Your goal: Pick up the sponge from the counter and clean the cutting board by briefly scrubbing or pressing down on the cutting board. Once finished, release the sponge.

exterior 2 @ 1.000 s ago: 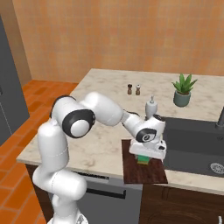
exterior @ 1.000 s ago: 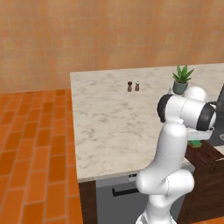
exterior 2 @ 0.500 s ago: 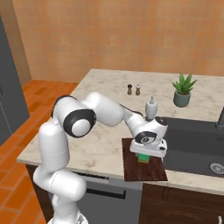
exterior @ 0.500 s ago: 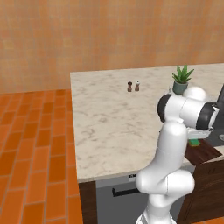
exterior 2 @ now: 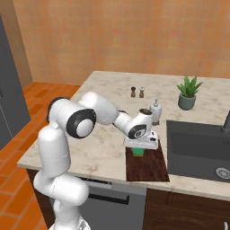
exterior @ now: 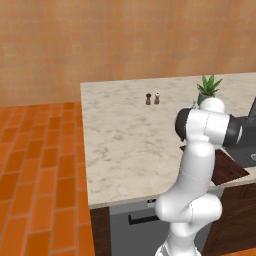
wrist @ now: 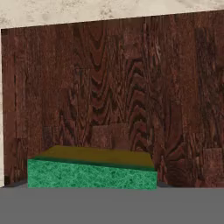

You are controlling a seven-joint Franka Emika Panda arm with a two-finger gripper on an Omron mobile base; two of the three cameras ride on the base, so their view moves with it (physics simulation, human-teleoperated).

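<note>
one sponge (exterior 2: 139, 152), one cutting board (exterior 2: 147, 164), two shakers (exterior 2: 137, 92), one plant (exterior 2: 188, 92), one bottle (exterior 2: 156, 112).

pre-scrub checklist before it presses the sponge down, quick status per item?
1. Sponge in the gripper: ok, it sits at the hand, green face toward the camera.
2. Sponge over the cutting board: ok, wood grain lies behind it in the hand view.
3. Sponge touching the board: cannot tell.
4. Fingers' closure: cannot tell, sponge hides the tips.
5. Bottle beside the hand: ok, stands off the board.
6. Sink side: ok, sponge is on the board's far end, away from its edge.
</note>
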